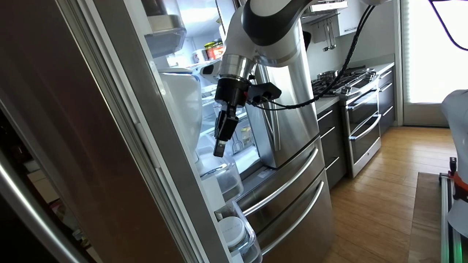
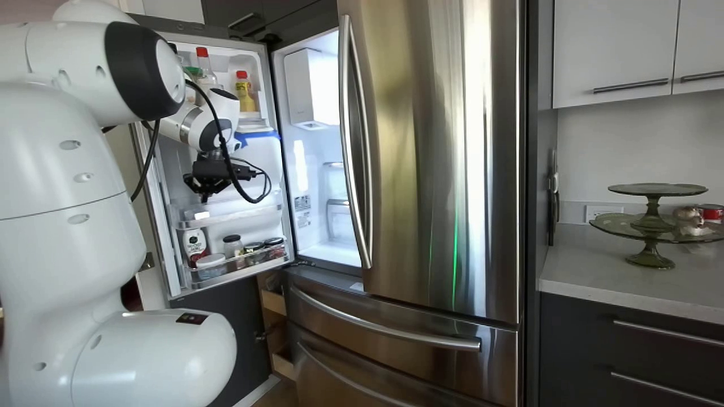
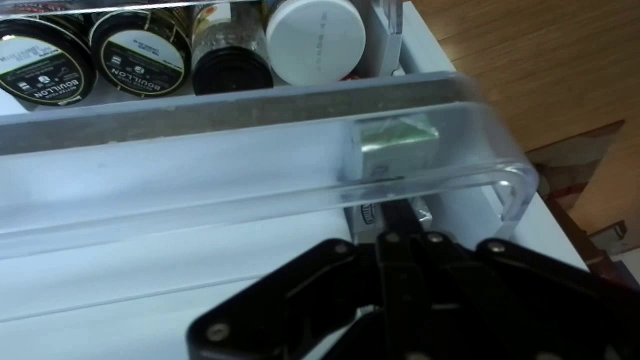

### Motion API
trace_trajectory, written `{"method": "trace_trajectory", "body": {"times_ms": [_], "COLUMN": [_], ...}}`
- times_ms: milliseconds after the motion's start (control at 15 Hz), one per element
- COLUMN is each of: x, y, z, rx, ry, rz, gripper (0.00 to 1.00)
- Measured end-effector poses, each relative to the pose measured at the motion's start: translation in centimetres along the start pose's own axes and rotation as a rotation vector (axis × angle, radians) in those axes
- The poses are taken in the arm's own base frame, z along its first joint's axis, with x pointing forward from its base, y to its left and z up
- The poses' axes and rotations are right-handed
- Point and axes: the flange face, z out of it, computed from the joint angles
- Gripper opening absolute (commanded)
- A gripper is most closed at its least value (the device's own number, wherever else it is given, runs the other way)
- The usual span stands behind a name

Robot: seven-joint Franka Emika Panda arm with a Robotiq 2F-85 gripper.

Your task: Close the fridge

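Note:
The stainless-steel fridge (image 1: 296,117) shows in both exterior views (image 2: 430,169). One upper door (image 2: 263,164) stands wide open, with its shelved inner side and the lit white interior showing. The other upper door and two drawers are closed. My gripper (image 1: 219,149) is at the inner side of the open door, pointing down just above a clear door bin (image 1: 221,175). In the wrist view my gripper's fingers (image 3: 400,215) are together with nothing seen between them. The tips are partly behind the bin's clear rim (image 3: 250,200), over a small box; contact cannot be told.
Jars (image 3: 140,55) stand in the lowest door bin, and bottles (image 2: 244,90) in an upper one. Long handles (image 2: 353,141) stick out from the closed door. An oven range (image 1: 362,120) stands beyond the fridge. Green cake stands (image 2: 650,232) are on the counter.

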Motion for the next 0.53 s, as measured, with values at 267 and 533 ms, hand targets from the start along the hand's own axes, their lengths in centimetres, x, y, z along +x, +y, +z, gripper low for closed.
{"method": "trace_trajectory", "body": {"times_ms": [267,533], "x": [-0.06,-0.67], "y": [0.02,0.15], "z": [-0.33,-0.8], "rx": [0.023,0.04], "ry": [-0.036,-0.088], "rz": [-0.004,-0.005], "gripper": [0.0,0.0]}}
